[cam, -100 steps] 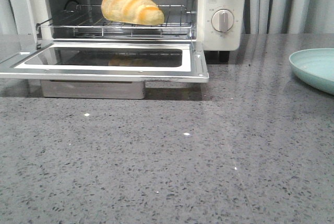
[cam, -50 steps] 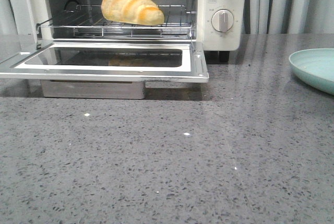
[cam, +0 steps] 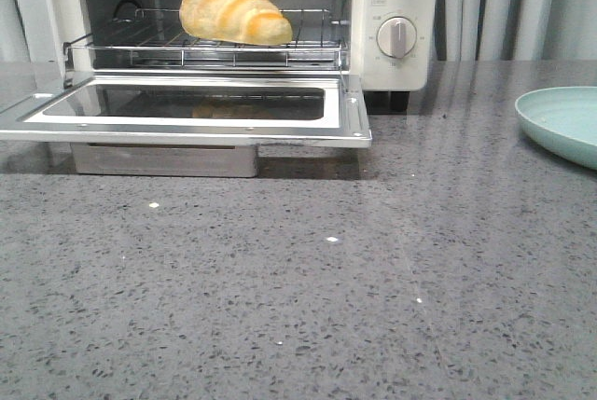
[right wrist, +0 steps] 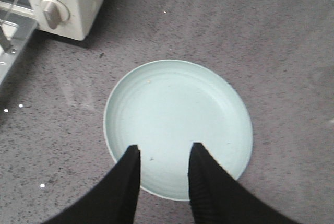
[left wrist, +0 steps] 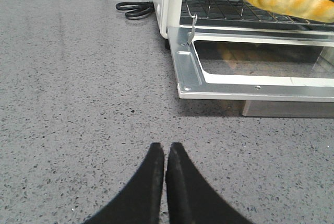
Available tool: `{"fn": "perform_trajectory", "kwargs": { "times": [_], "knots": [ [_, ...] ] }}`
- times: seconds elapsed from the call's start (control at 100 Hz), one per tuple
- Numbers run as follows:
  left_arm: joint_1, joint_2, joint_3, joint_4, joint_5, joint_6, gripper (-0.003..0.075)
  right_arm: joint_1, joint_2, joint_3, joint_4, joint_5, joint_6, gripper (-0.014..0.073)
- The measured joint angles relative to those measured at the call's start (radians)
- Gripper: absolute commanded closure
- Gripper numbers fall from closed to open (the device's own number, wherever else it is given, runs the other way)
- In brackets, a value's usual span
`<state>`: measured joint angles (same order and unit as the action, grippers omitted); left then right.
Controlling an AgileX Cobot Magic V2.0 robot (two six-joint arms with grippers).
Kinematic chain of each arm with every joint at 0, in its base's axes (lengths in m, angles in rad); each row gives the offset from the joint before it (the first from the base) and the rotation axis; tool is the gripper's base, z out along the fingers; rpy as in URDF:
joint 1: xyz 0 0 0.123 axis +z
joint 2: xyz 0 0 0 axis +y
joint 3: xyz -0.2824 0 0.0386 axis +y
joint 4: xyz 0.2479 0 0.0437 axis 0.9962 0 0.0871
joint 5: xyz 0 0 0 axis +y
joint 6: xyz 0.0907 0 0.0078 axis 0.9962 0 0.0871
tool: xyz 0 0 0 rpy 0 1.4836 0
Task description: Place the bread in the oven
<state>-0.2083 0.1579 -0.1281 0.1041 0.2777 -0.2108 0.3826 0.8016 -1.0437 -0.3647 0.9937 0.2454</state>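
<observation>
Resting at twelve o'clock on the oven (cam: 401, 64) rack, the bread (cam: 235, 12) could roll off if jolted; left gripper (left wrist: 165, 153) pinched together, right gripper (right wrist: 163, 156) spread, both empty.

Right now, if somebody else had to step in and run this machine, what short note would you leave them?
Left gripper: shut, empty, hanging over bare grey speckled counter in front of the oven.
Right gripper: open, empty, above the pale green round plate, which holds nothing.
The golden-brown striped bread roll lies on the wire rack inside the cream-white toaster oven.
Done: bread is in the oven.
Left: the glass-windowed door is folded down open; shut it if the job calls for that.
</observation>
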Motion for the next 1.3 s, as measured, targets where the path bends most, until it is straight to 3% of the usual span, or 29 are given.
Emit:
{"fn": "perform_trajectory", "kwargs": {
  "times": [0.25,0.66,0.91,1.299],
  "knots": [
    [0.0,0.0,0.0,0.0,0.0,0.0,0.0741,-0.186,-0.255,0.351,0.138,-0.235,0.002,0.0402],
    [0.0,0.0,0.0,0.0,0.0,0.0,0.0741,-0.439,-0.534,0.657,0.276,-0.479,-0.002,0.0402],
    [0.0,0.0,0.0,0.0,0.0,0.0,0.0741,-0.477,-0.628,0.832,0.31,-0.68,-0.02,0.0402],
    [0.0,0.0,0.0,0.0,0.0,0.0,0.0741,-0.477,-0.727,1.024,0.393,-0.844,-0.208,0.0402]
  ]
}}
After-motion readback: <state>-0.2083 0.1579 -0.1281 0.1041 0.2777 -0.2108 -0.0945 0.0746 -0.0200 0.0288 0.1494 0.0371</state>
